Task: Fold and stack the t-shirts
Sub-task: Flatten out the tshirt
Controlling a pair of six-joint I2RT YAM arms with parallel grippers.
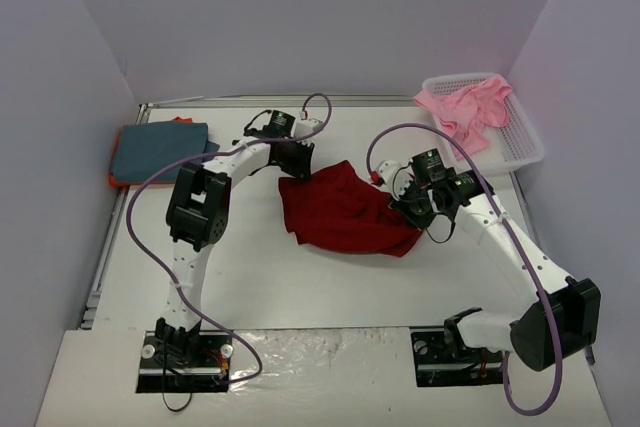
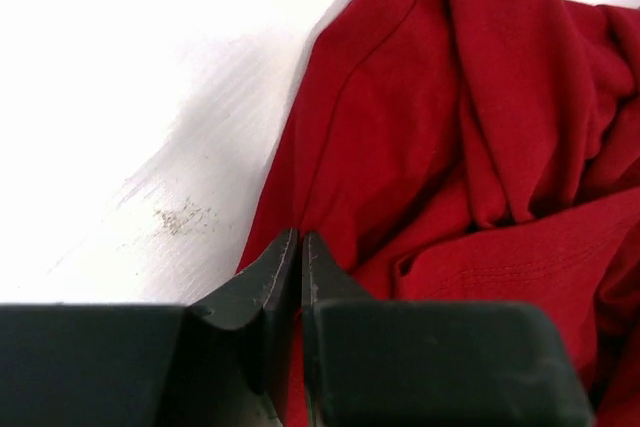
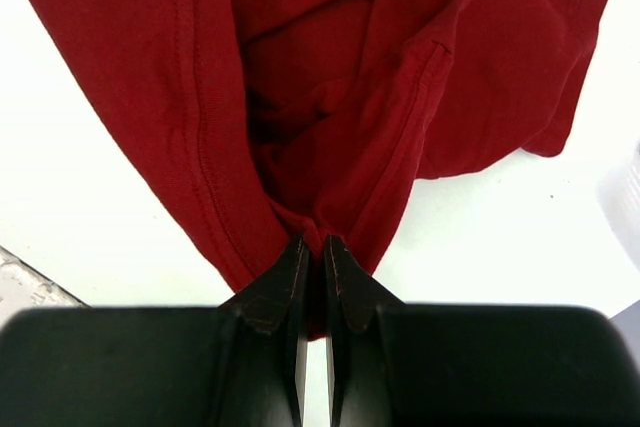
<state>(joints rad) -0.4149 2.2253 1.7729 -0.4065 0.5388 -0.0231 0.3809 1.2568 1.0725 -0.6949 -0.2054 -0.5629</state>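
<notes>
The dark red t-shirt point(image 1: 345, 212) lies crumpled in the middle of the table. My left gripper point(image 1: 290, 169) is shut on its upper left edge; in the left wrist view the jaws point(image 2: 300, 239) pinch the red cloth point(image 2: 470, 127) where it meets the table. At the shirt's right side, my right gripper point(image 1: 408, 209) is shut on a bunched fold, seen in the right wrist view point(image 3: 313, 244) with red cloth point(image 3: 330, 77) hanging from the tips. A teal-blue t-shirt point(image 1: 160, 150) lies folded at the left on an orange one point(image 1: 118, 181). A light pink t-shirt point(image 1: 465, 109) sits in the basket.
The white lattice basket point(image 1: 520, 142) stands at the back right corner. Purple cables loop over both arms. White walls close in the table on the left, back and right. A strip of foil tape runs along the near edge between the arm bases.
</notes>
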